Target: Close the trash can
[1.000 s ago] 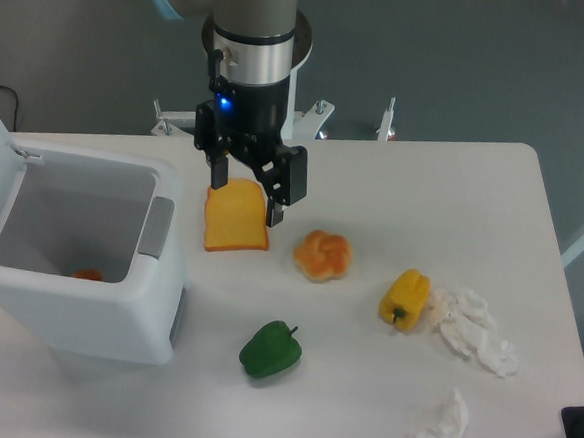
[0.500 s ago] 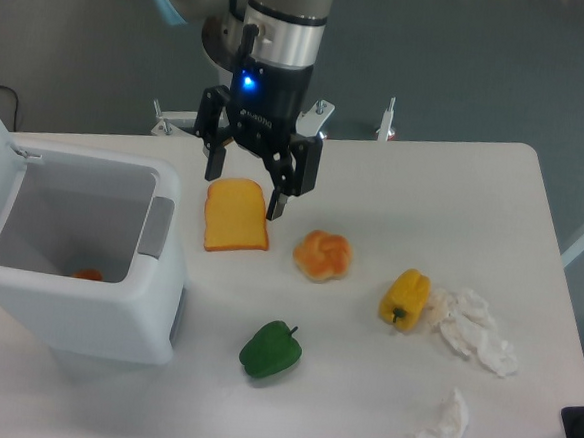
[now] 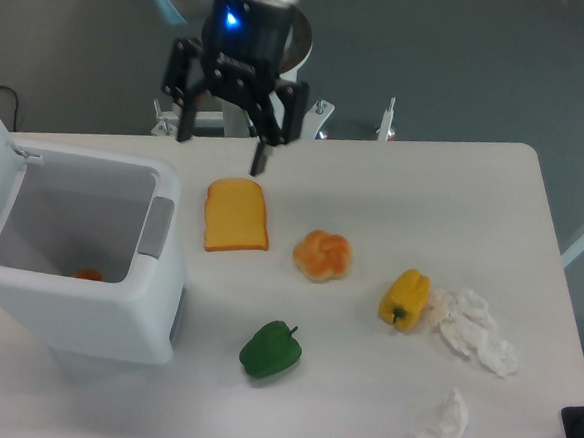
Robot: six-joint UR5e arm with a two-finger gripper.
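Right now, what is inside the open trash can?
Inside the trash can, one small orange-red item lies on the bottom near the front wall. That wall covers part of the item and the rest of the floor, so more cannot be seen.

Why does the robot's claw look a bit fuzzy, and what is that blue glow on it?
In the fixed camera view the gripper looks slightly smeared, probably from motion, while the bread slice, the green pepper and the trash can stay sharp. The blue glow is a small light on the wrist above the gripper. The lighting is soft, with faint shadows on the table.
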